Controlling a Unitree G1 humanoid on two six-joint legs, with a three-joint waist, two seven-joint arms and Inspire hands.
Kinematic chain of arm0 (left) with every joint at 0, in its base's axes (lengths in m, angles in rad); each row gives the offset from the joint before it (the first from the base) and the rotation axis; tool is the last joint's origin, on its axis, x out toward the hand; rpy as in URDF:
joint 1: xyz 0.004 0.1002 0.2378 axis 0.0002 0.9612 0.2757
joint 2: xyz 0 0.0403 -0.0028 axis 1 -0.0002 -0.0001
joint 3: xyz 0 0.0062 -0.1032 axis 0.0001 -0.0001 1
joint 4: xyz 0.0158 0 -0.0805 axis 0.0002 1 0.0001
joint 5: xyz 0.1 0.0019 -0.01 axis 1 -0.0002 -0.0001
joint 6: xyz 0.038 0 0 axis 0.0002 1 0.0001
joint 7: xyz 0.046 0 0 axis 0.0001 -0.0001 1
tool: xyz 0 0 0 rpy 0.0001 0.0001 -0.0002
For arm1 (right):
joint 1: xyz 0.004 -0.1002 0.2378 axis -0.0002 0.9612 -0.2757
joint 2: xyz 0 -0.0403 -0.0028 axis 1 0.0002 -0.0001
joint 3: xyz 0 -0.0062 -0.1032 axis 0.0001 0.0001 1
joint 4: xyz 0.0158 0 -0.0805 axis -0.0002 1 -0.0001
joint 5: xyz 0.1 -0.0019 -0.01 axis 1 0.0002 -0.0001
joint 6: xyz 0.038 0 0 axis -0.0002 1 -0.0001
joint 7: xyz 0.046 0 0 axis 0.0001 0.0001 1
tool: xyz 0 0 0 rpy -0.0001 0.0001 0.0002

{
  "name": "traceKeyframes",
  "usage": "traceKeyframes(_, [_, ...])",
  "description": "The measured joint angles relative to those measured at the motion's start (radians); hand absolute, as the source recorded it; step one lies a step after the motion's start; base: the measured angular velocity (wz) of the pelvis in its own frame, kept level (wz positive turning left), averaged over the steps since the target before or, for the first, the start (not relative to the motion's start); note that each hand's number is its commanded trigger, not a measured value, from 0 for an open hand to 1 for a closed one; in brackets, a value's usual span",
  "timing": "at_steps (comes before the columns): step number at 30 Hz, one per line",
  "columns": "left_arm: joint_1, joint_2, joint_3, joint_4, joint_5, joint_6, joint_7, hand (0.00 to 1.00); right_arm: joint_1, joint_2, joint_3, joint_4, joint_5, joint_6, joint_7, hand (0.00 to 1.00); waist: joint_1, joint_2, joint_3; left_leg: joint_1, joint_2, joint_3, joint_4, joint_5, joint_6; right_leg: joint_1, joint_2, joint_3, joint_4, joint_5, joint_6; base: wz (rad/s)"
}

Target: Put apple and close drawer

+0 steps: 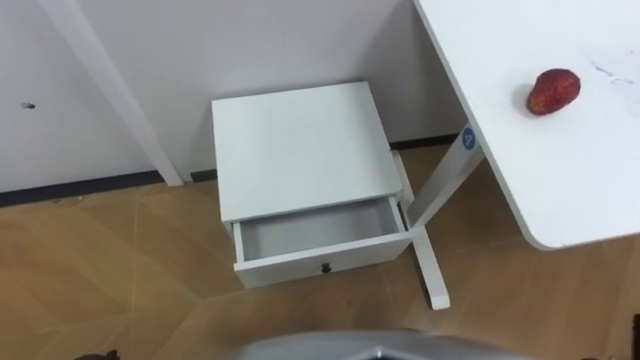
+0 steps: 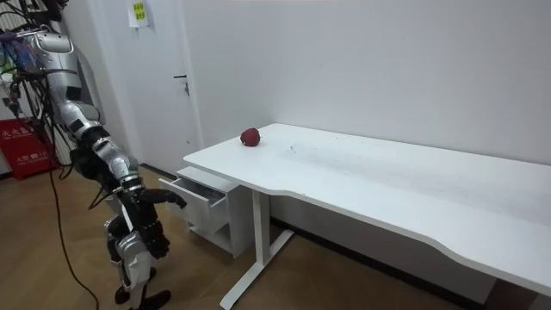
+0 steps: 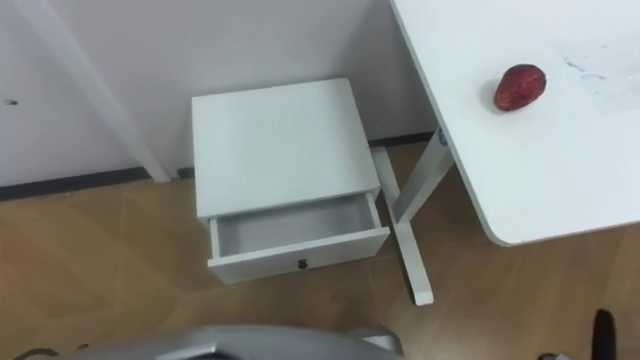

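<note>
Apple [image 1: 553,91] lies on the white desk [image 1: 560,190] close to its left end edge, toward the wall-side corner. Its long axis slants lower left to upper right in the eye views, and I can't tell which end is the stem. Drawer [image 1: 318,232] of the small white cabinet [image 1: 300,150], which sits against the wall beside that desk end, stands pulled out. Right hand [image 2: 165,198], seen in the room view, reaches forward low, well to the right of the drawer and back from it, fingers fairly straight and loose, holding nothing.
</note>
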Motion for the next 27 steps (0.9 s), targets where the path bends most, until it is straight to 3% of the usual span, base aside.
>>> traceKeyframes(7, [0.005,-0.001,-0.002,-0.053,0.000,-0.026,0.001,0.00,-0.014,-0.056,-0.020,-0.206,-0.050,-0.049,-0.116,0.00,0.004,-0.016,0.0007,-0.025,0.000,0.000,0.004,0.000,0.000,-0.025,0.001,0.003,0.000,0.000,0.000,0.00])
traceKeyframes(13, [0.011,-0.002,-0.018,-0.053,-0.018,-0.028,0.001,0.00,-0.026,-0.059,-0.016,-0.412,-0.314,-0.064,-0.227,0.00,0.007,-0.013,0.0029,-0.022,0.000,0.000,-0.003,0.000,0.000,-0.028,0.002,0.004,-0.003,0.000,0.000,0.00])
traceKeyframes(20, [0.014,-0.001,-0.063,-0.059,-0.019,-0.029,0.000,0.00,-0.021,-0.078,0.110,-0.572,-0.629,-0.071,-0.252,0.00,0.012,-0.006,0.0012,-0.027,0.001,0.000,-0.005,0.001,0.000,-0.034,0.004,0.025,-0.002,0.000,0.000,0.00])
traceKeyframes(24, [0.015,0.002,-0.102,-0.053,-0.021,-0.029,0.002,0.00,-0.021,-0.114,0.175,-0.587,-0.774,-0.071,-0.250,0.00,0.023,-0.004,0.0002,-0.028,0.001,0.002,-0.003,0.001,0.000,-0.034,0.004,0.025,-0.003,0.000,0.000,0.00])
traceKeyframes(27, [0.015,0.003,-0.125,-0.051,-0.021,-0.031,0.001,0.00,-0.020,-0.119,0.192,-0.591,-0.828,-0.071,-0.223,0.00,0.035,-0.011,0.0054,-0.019,0.002,0.001,-0.003,0.001,0.000,-0.024,0.003,0.023,-0.004,0.000,0.000,0.00])
